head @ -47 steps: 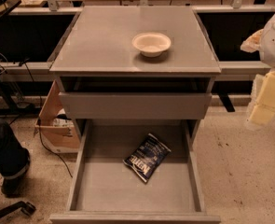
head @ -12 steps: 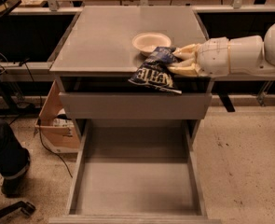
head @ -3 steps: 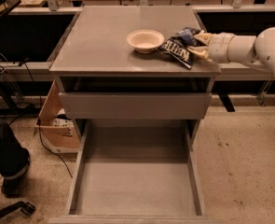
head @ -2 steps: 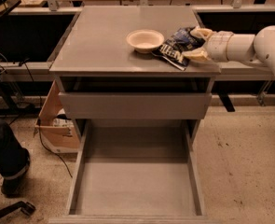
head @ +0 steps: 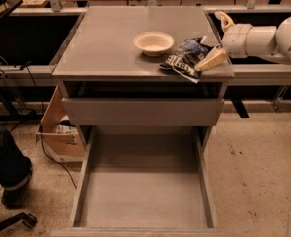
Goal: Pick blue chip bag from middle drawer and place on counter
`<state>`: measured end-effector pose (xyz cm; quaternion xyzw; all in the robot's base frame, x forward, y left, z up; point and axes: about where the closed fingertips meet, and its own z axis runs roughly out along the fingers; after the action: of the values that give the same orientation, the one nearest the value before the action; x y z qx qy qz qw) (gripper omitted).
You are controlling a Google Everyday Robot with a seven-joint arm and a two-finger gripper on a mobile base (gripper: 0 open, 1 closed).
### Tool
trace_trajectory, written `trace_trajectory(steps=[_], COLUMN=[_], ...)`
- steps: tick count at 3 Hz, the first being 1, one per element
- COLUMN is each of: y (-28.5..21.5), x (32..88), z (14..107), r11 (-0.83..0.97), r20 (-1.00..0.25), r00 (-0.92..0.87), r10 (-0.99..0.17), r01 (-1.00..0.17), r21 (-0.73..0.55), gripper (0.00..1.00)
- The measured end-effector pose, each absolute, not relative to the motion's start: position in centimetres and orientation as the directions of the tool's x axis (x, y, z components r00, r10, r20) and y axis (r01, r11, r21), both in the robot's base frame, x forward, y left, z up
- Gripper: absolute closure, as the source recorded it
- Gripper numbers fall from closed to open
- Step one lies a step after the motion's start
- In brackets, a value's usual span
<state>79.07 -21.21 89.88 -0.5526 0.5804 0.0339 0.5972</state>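
Camera view: blue chip bag (head: pixel 186 58) lies on counter (head: pixel 105 43), just beside white bowl (head: pixel 154 42). Gripper (head: pixel 211 41) at bag's right, fingers spread wide, clasping nothing. Middle drawer (head: pixel 145 191) stands open.

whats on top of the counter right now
On the counter: a white bowl and the blue chip bag beside it, near the right front corner. The open gripper hangs there; one finger covers the bag's right edge.

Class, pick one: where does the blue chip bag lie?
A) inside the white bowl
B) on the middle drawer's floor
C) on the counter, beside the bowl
C: the blue chip bag lies on the counter beside the white bowl, the open end effector at its right edge.
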Motion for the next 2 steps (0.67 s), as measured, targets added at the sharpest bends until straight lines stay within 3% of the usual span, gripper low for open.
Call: trace_trajectory(steps=[1,2], y=[-23.3,-26.5], x=[77.5,74.2], z=[92.2,96.4], r11=[0.401,0.401], r20=[-0.77,-0.789], r00=[0.314,0.315], r10=[-0.555,-0.528], r01=[-0.71,-0.727], r21=[-0.579,-0.558], gripper=[0.18,0.5])
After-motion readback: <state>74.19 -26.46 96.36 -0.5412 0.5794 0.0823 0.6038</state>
